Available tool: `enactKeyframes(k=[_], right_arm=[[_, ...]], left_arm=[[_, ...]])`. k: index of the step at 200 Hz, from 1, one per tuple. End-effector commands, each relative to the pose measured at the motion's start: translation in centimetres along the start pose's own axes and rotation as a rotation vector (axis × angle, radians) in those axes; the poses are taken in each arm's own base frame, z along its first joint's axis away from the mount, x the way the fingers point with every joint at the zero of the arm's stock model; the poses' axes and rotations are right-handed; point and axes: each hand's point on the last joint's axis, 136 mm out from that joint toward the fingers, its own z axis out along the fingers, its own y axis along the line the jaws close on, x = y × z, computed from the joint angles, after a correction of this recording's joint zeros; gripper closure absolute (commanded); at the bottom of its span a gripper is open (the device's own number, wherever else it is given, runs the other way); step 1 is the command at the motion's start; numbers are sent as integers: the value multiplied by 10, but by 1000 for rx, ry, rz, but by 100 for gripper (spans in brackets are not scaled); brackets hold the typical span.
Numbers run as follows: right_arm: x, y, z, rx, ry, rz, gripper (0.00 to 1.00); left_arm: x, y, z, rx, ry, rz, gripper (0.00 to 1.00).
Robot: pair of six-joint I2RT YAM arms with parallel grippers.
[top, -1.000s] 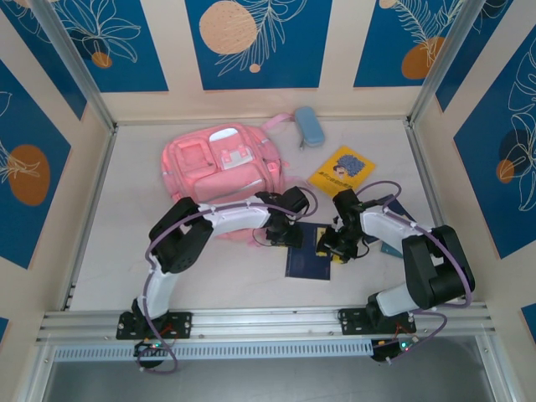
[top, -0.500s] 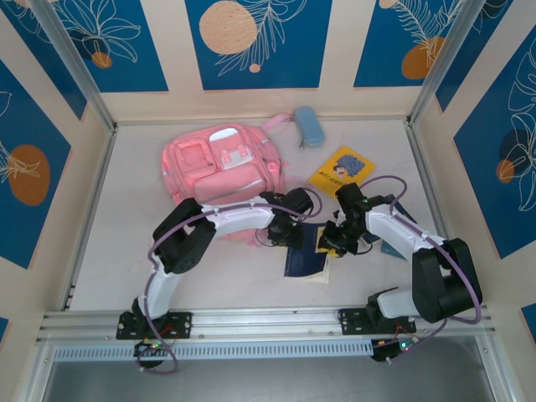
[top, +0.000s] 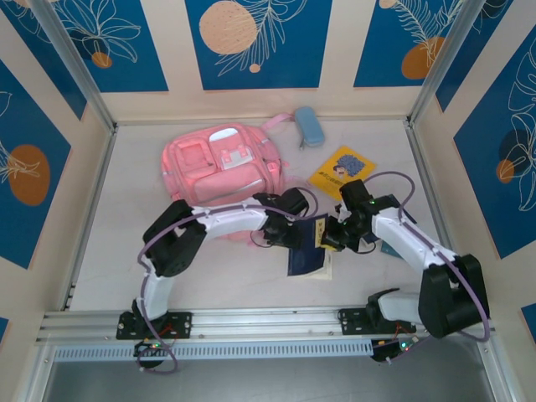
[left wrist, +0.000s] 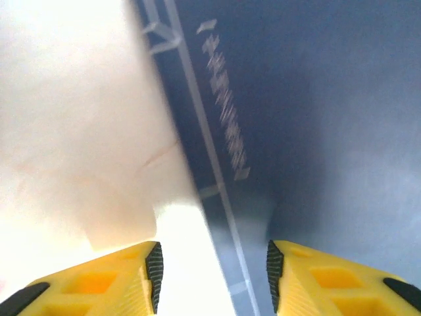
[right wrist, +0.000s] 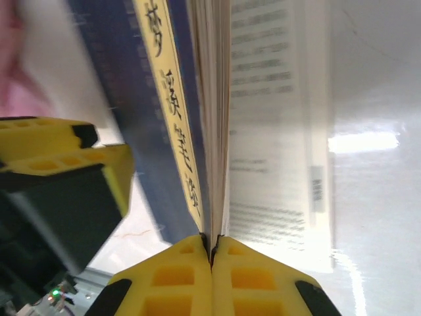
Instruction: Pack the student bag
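right gripper (right wrist: pixel 212 245) jaws just clamped blue book (right wrist: pixel 164 131) edge, tipping it up beside student bag (top: pixel 222 163); left gripper (left wrist: pixel 214 266) jaws released, apart. Bagging looks next.

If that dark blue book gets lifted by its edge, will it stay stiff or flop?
Likely floppy: the dark blue book looks thin, and its pages part from the cover near the right jaws. Those pinch only a thin edge, so the rest may sag open. Probably light.

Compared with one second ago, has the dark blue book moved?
Yes. The book has tipped: its right edge lifted off the table, toward the pink bag, which stayed put.
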Motion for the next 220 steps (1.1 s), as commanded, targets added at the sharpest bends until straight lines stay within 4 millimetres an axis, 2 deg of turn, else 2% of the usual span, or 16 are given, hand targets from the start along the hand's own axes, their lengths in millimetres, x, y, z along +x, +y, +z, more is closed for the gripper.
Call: enactKeyframes(k=[1, 17, 27, 59, 76, 92, 110, 128, 170, 187, 220], right_arm=[[-10, 41, -35, -176, -86, -130, 100], [-10, 60, -55, -265, -115, -187, 100], [-10, 72, -68, -322, -129, -215, 100], [-8, 115, -109, -526, -146, -287, 100], [-5, 141, -131, -648, -136, -336, 100], [-1, 159, -145, -736, -114, -377, 100], [0, 174, -153, -797, -82, -413, 100], [3, 186, -155, -825, -47, -444, 100], [9, 203, -151, -860, 12, -476, 100], [6, 202, -147, -849, 17, -464, 100], [-4, 195, -136, -808, 8, -420, 100]], left_arm=[[-27, -10, -58, 121, -145, -39, 45], [-35, -6, -84, 186, -205, -72, 39], [-40, -3, -102, 238, -242, -95, 32], [-45, 15, -143, 427, -315, -195, 8], [-46, 23, -162, 520, -345, -231, 0], [-46, 29, -174, 609, -361, -261, 0], [-49, 27, -190, 743, -371, -269, 0], [-51, 21, -204, 854, -398, -255, 0], [-55, 14, -218, 959, -408, -230, 1], [-56, 13, -224, 969, -428, -216, 9], [-55, 10, -236, 986, -445, -186, 37]])
